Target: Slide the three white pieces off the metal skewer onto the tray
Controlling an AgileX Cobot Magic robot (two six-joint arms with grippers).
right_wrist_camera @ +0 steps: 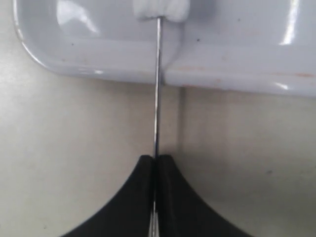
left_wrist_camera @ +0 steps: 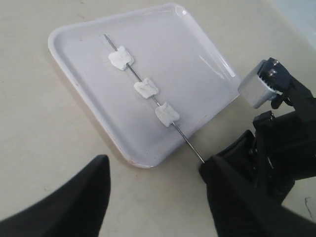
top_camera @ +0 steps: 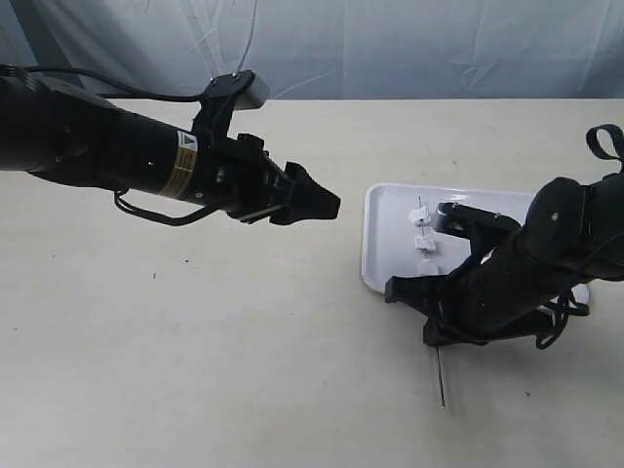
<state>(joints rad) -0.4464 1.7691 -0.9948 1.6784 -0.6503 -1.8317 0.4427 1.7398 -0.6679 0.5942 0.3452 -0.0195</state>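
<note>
The white tray (top_camera: 385,249) lies right of centre on the table. The thin metal skewer (left_wrist_camera: 186,140) rests across it, with the three white pieces (left_wrist_camera: 121,58) (left_wrist_camera: 146,89) (left_wrist_camera: 167,114) threaded along it over the tray floor. My right gripper (right_wrist_camera: 156,159) is shut on the skewer just outside the tray's near rim (right_wrist_camera: 98,61). The rod's free end (top_camera: 442,380) sticks out behind the right gripper. My left gripper (left_wrist_camera: 155,197) hangs open above the bare table, left of the tray, with nothing between its fingers (left_wrist_camera: 91,197). In the exterior view the left gripper (top_camera: 330,205) is well clear of the tray.
A pale cloth backdrop (top_camera: 390,44) closes off the far side of the beige table (top_camera: 195,341). The right arm's black body and silver camera block (left_wrist_camera: 256,89) stand by the tray's corner.
</note>
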